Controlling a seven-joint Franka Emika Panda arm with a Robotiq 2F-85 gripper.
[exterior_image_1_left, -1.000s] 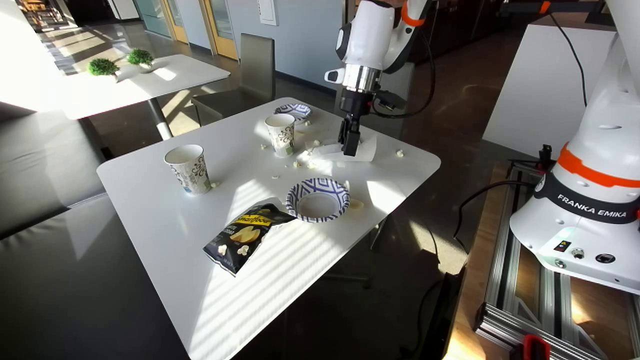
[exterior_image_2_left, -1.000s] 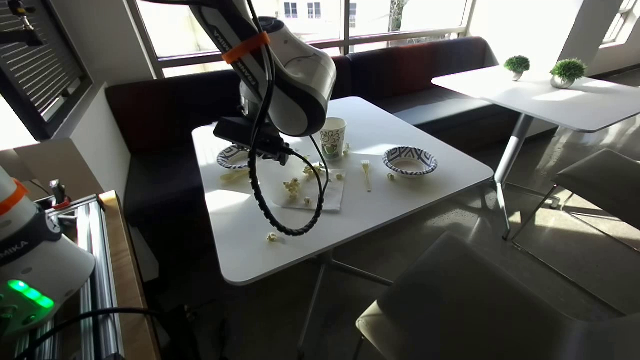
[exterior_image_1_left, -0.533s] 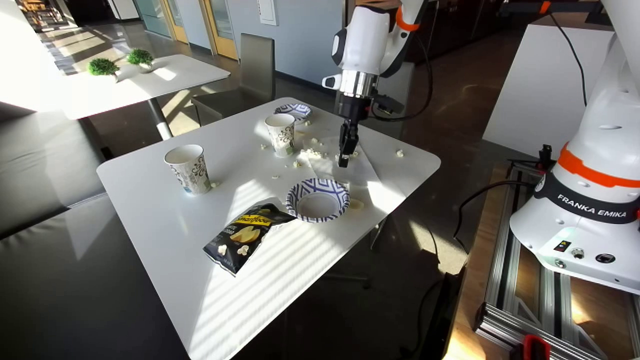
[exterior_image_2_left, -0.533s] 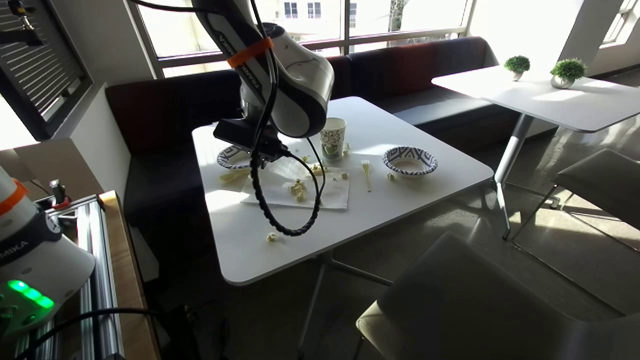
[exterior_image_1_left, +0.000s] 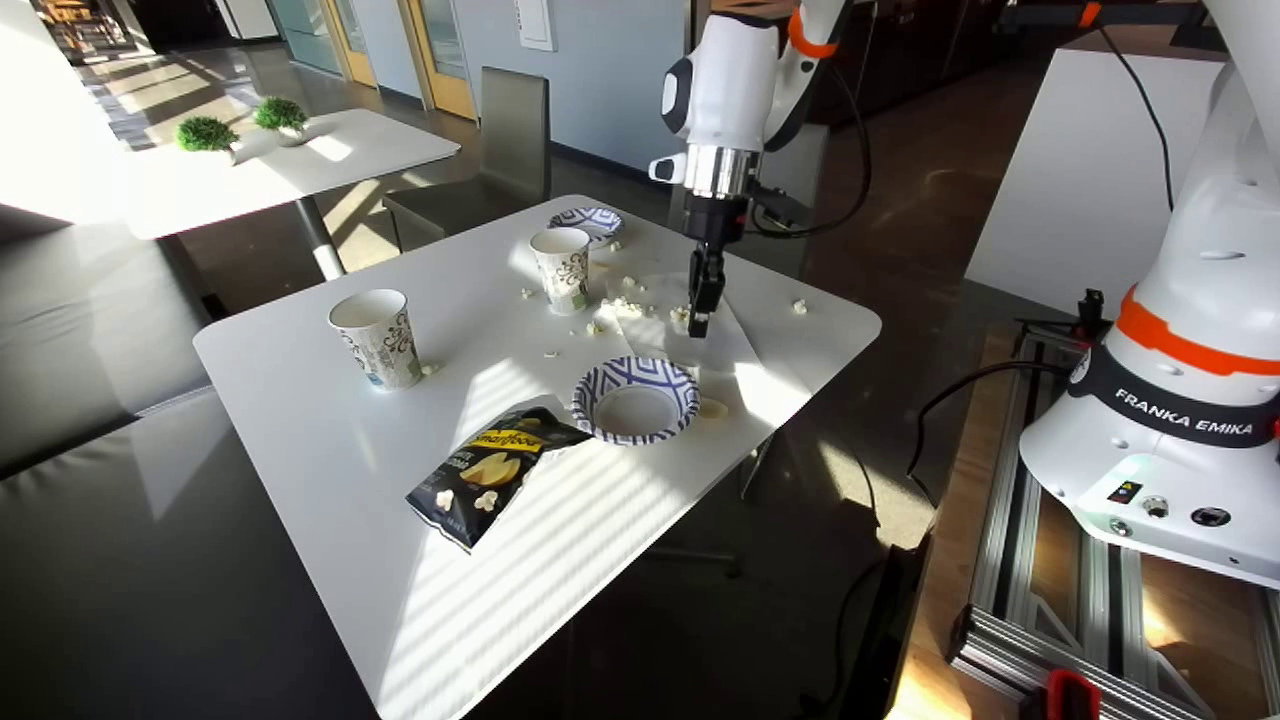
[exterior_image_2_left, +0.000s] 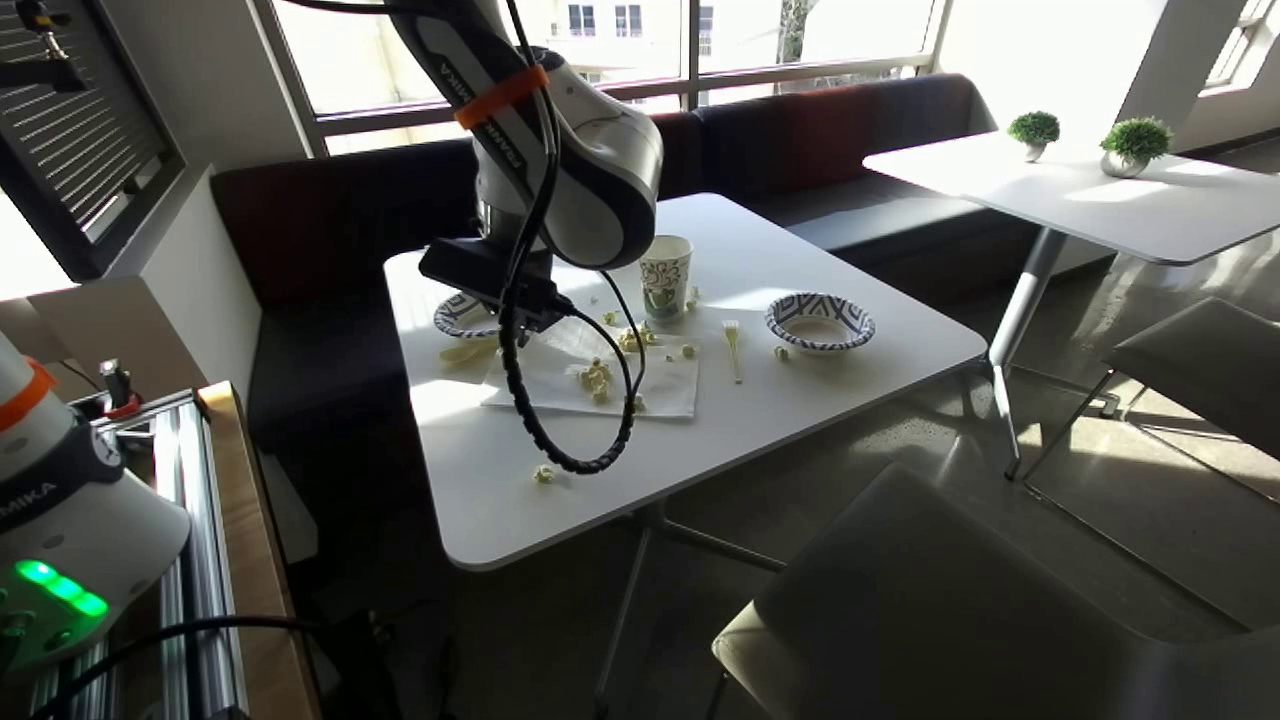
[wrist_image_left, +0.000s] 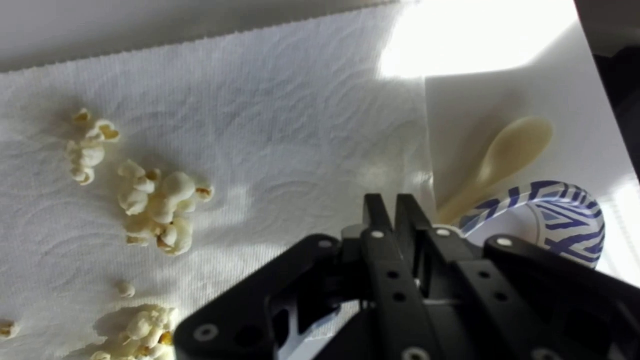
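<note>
My gripper hangs fingers-down over the near part of a white napkin, above its surface. In the wrist view my gripper shows a narrow gap between the fingertips with nothing in it. The napkin lies spread flat with several popcorn pieces on it. A yellowish spoon and a blue-and-white patterned paper bowl lie just past its edge. The bowl stands close to the gripper in an exterior view. In an exterior view the arm hides the fingers above the napkin.
Paper cups, a black popcorn bag and a farther patterned bowl stand on the white table. A fork lies beside the napkin. Loose popcorn lies near the table edge. A chair stands beside the table.
The napkin was folded up at the gripper one second ago and spread flat by half a second ago. It has left the fingers. The gripper moved towards the near bowl, then back slightly.
</note>
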